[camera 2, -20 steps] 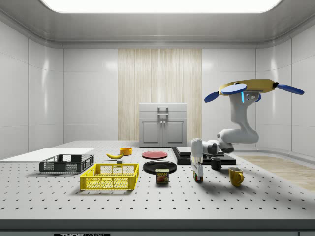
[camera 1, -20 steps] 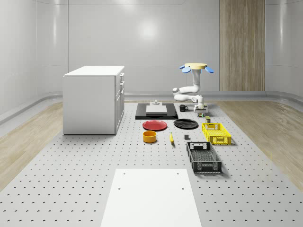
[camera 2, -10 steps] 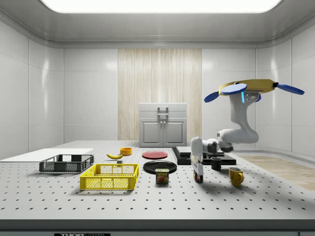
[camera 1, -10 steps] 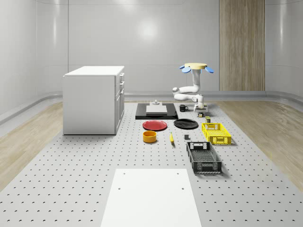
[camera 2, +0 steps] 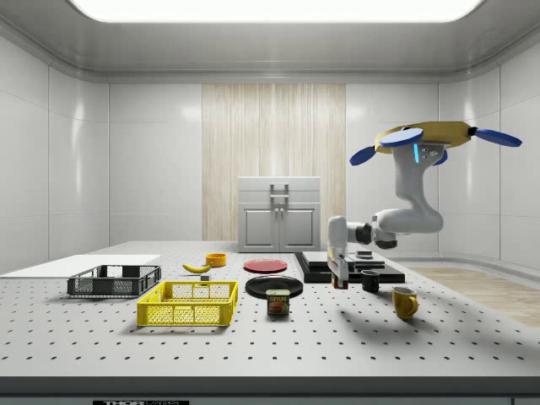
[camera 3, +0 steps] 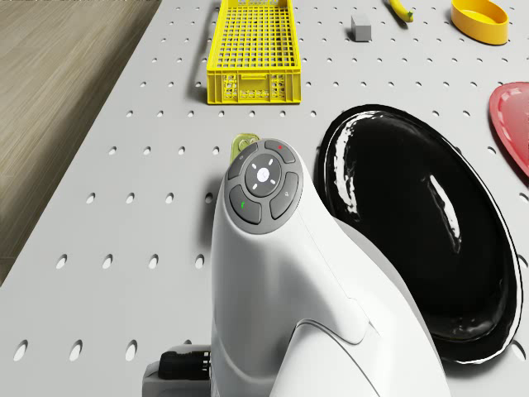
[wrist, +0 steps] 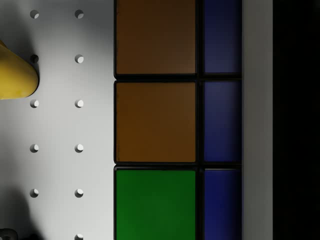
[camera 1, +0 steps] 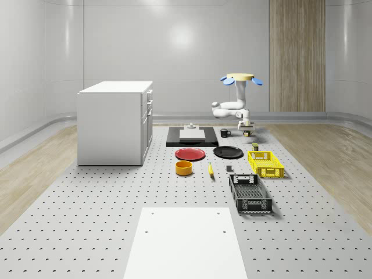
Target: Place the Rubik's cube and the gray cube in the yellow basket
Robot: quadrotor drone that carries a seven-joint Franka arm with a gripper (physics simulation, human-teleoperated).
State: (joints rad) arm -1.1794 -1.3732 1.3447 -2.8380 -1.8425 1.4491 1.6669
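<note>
The drone [camera 2: 426, 135] hovers at the side view's upper right, arm bent down, gripper [camera 2: 340, 283] clenched on the Rubik's cube [wrist: 177, 120], lifted clear of the table [camera 2: 278, 337]. Below stand a can [camera 2: 278, 302] labelled "SPAM", a black plate [camera 3: 413, 223] and a yellow mug [camera 2: 404, 302]. The yellow basket [camera 2: 190, 304] sits lower left; the gray cube [camera 3: 360, 26] lies near it.

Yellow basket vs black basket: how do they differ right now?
Colour: the yellow basket is bright yellow, the black basket dark. Place: in the whole-scene view the yellow basket lies farther back, nearer the hovering drone; the black basket sits nearer the white sheet. Shape: the black basket looks longer and narrower. Both are open mesh crates standing upright on the table, and nothing shows inside either.
</note>
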